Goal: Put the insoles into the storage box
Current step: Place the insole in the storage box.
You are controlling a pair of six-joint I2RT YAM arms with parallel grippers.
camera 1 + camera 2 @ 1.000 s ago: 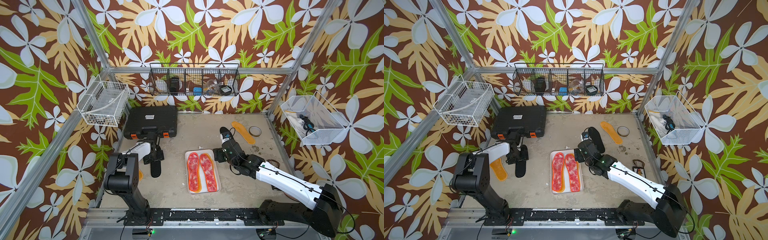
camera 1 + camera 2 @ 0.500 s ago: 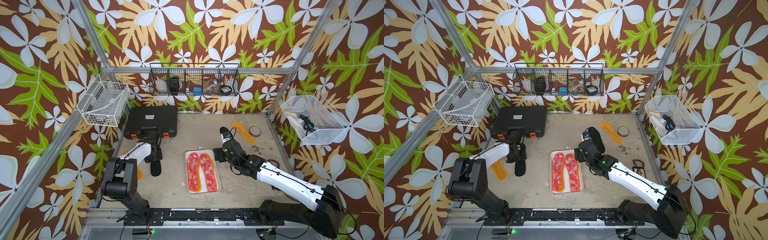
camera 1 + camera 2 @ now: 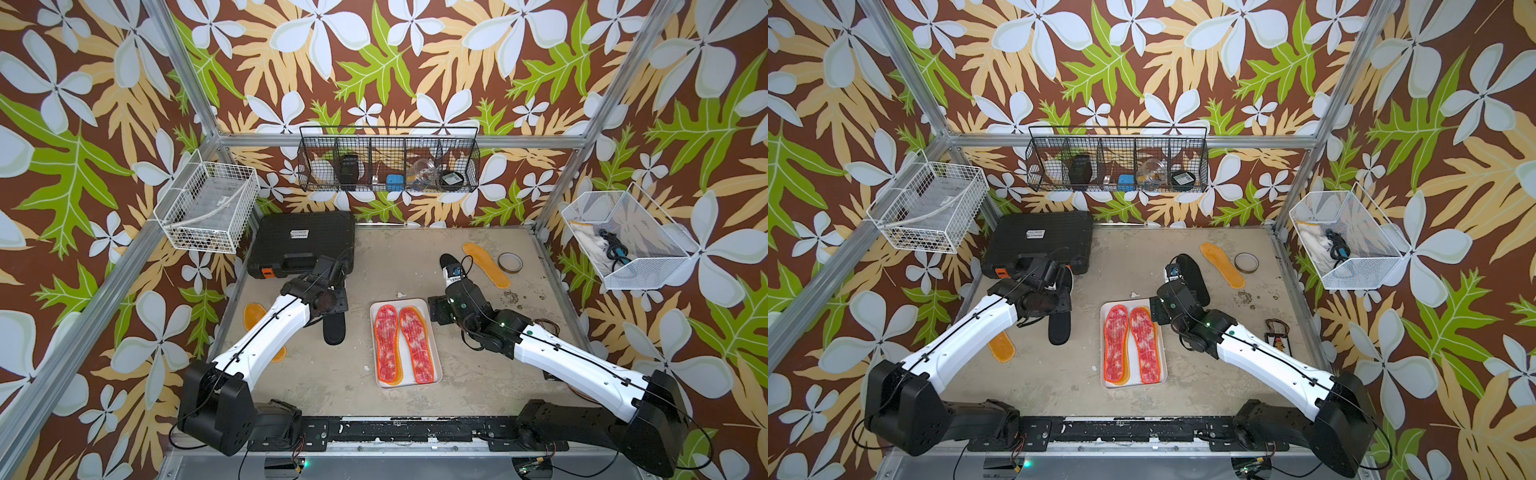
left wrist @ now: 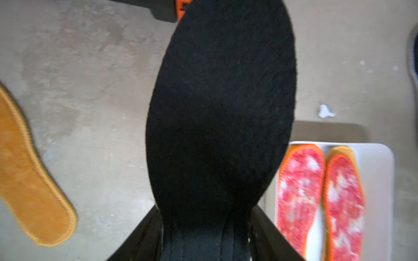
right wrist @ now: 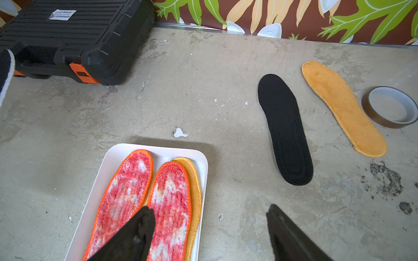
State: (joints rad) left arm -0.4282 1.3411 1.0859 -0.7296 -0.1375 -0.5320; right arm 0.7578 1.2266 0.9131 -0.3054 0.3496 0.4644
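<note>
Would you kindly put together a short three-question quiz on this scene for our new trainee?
1. True or false: the right gripper is shut on an insole.
2. What does the left gripper hold? A: black insole; B: orange-yellow insole; C: tape roll.
3. How many red-white insoles lie in the storage box?
Key: 1 false, its jaws stand open and empty; 2 A; 3 two.
</note>
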